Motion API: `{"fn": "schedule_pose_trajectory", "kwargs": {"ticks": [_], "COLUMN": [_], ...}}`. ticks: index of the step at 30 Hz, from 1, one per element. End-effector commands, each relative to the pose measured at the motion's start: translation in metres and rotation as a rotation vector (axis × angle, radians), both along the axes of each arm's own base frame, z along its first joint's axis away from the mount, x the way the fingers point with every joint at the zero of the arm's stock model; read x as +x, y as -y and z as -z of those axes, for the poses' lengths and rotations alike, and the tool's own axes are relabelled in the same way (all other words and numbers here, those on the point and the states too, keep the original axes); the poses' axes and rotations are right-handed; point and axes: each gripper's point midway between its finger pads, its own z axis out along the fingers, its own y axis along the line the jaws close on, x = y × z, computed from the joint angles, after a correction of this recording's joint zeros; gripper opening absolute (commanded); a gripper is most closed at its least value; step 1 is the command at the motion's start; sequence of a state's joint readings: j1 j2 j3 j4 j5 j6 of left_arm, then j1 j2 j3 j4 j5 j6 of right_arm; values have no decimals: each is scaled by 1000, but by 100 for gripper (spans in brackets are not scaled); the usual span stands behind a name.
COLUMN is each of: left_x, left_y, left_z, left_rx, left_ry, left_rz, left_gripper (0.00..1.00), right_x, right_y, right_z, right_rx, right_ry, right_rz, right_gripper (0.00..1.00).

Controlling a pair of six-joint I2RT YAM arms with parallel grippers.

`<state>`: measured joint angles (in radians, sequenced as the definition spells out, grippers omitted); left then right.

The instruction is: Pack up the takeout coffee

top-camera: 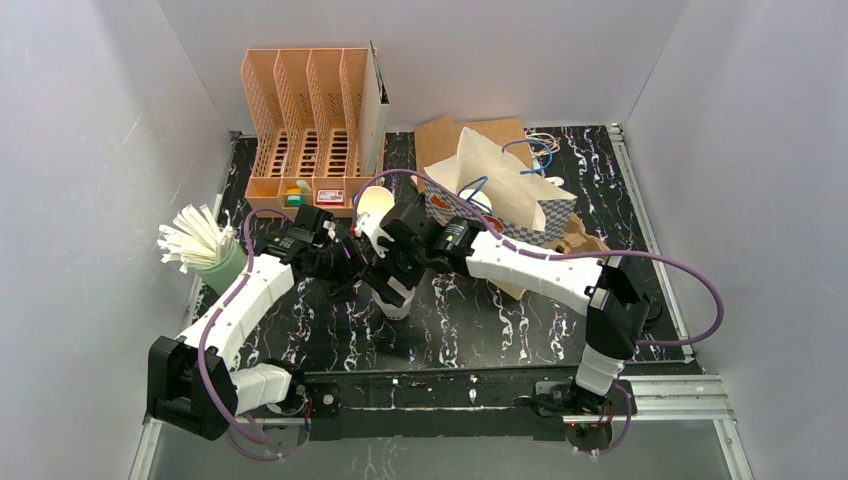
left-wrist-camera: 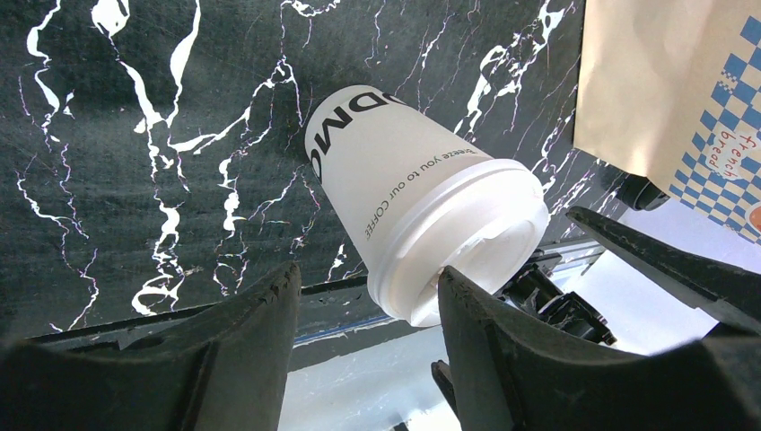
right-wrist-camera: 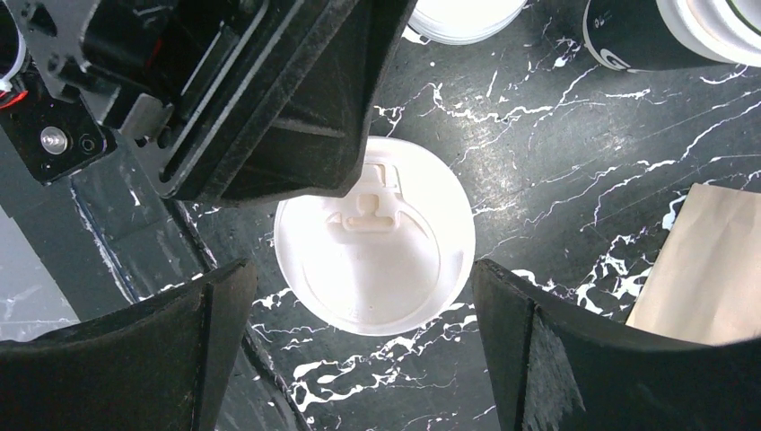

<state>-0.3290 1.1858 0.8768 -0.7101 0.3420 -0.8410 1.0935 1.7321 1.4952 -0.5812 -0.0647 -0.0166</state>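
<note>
A white paper coffee cup [top-camera: 397,303] with a white lid stands on the black marble table, in the middle. In the left wrist view this cup [left-wrist-camera: 422,211] lies just beyond my left gripper [left-wrist-camera: 368,287], which is part shut, its right fingertip [left-wrist-camera: 462,292] at the lid's rim. My right gripper [right-wrist-camera: 363,350] hangs open and wide above the same lid [right-wrist-camera: 372,242], with nothing between its pads. The left arm's black fingers [right-wrist-camera: 305,135] overlap the lid's upper edge. A second white cup [top-camera: 373,200] stands behind. The brown pulp tray [top-camera: 585,240] shows beside the bag.
A paper bag [top-camera: 500,185] with a blue checked print lies behind the right arm. A peach file organiser [top-camera: 310,130] stands at the back. A green cup of white straws [top-camera: 205,255] is at the left. A dark cup [right-wrist-camera: 646,36] sits near the far cups.
</note>
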Motion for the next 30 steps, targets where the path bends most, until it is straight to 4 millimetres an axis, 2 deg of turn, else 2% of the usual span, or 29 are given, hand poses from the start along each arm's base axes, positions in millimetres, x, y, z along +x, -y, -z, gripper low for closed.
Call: {"fn": "schedule_pose_trajectory", "kwargs": {"ticks": [1,21,30], "left_x": [-5,-3,-3], "left_y": [-1,0,-1], "left_z": [-1,0,1], "left_rx": [-4,2,4], "left_ry": [-18,-25,-23], "left_rz": [10,17,23], "left_gripper": [55,54,54], "right_x": [3,-4,4], "right_y": [-11,-9,-9], "right_z": [-13,3,8], "right_rx": [34,-46,-85], "right_ry": [26,67,103], "right_rz": [-42,-96,-77], "right_gripper": [98,98,98]}}
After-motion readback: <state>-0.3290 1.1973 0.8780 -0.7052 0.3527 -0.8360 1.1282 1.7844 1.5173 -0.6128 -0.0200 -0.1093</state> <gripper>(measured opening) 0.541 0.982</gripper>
